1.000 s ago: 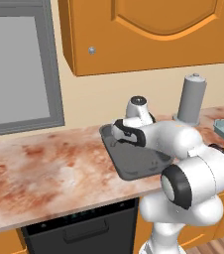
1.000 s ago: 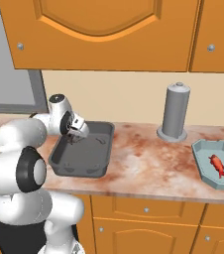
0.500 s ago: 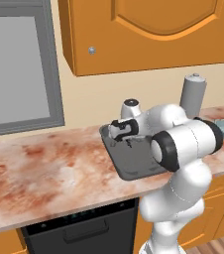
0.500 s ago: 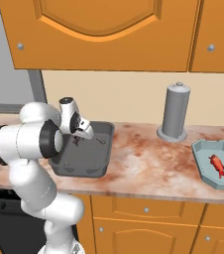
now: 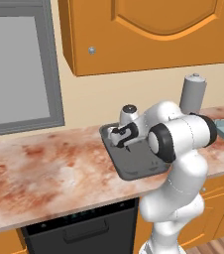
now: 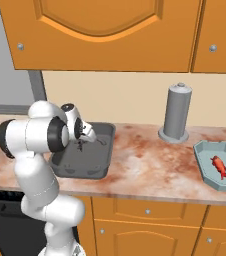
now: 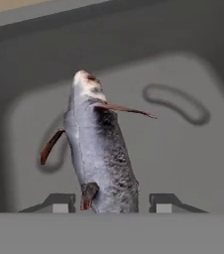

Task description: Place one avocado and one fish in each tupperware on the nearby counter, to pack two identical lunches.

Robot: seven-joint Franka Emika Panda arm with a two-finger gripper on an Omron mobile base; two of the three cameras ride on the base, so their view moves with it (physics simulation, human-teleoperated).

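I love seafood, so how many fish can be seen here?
2. A grey fish over the dark tray, between the gripper fingertips; a red fish in the pale tray.

Stone counter [image 6: 135, 167], mottled red-brown and cream, over orange cabinet doors.
Dark grey tray [image 6: 90, 165] sits mid-counter, reaching nearly from back wall to front edge. Upright grey cylinder [image 6: 177, 112] stands at the back edge, to its right. Pale blue-grey tray [image 6: 205, 162] lies near the right end, well apart.
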